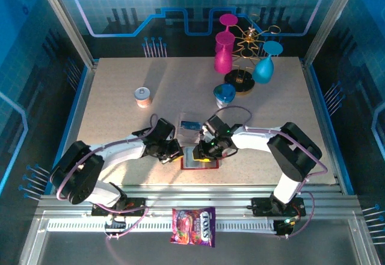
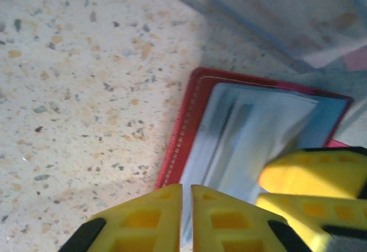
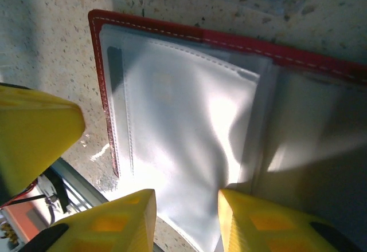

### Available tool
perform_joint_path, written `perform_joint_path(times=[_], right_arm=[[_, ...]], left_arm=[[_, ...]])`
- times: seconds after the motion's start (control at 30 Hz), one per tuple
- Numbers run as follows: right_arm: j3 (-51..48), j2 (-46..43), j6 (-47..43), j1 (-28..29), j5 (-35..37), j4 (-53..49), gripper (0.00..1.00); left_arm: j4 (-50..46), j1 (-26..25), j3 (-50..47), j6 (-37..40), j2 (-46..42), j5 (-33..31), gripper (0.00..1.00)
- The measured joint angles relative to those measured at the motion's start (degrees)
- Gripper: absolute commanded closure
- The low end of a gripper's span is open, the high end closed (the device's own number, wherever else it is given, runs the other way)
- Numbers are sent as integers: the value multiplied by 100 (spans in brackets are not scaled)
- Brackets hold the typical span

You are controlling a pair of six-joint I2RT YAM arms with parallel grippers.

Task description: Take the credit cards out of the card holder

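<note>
The card holder [image 3: 189, 109] lies open at the table's [image 1: 120, 126] six o'clock, left fingers [image 2: 143, 217] clenched at its nine o'clock, right fingers [image 3: 114, 217] released over a pocket [image 3: 172, 149], needing next to pinch a card's edge.

we see a speckled beige table [image 1: 120, 132] with a small round can [image 1: 142, 97] standing toward its left rear. at the right rear, a gold wire rack [image 1: 249, 41] carries two pink glasses [image 1: 224, 54] upside down and a teal glass [image 1: 263, 69] hanging tilted. a blue glass [image 1: 224, 93] stands upright just in front of the rack. a clear acrylic tray [image 1: 182, 134] sits near the table's middle. a purple candy bag [image 1: 194, 226] lies on the metal rail [image 1: 78, 223] at the near edge.
</note>
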Motion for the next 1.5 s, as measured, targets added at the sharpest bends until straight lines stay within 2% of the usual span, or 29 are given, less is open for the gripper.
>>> perform_joint_path(times=[0.3, 0.43, 0.73, 1.1, 1.5], right_arm=[[-457, -55, 278, -146, -428, 879, 65], [-603, -74, 376, -197, -538, 1145, 66], [-811, -74, 555, -271, -710, 1576, 68], [-990, -74, 739, -334, -863, 1965, 69], [-1056, -72, 894, -372, -984, 2234, 70]], left_arm=[[496, 0, 0, -332, -269, 203, 72], [741, -4, -2, -472, -149, 289, 64], [876, -11, -33, -520, 214, 313, 60], [1023, -22, -33, -603, 494, 391, 59], [1132, -109, -31, -623, 553, 470, 66]])
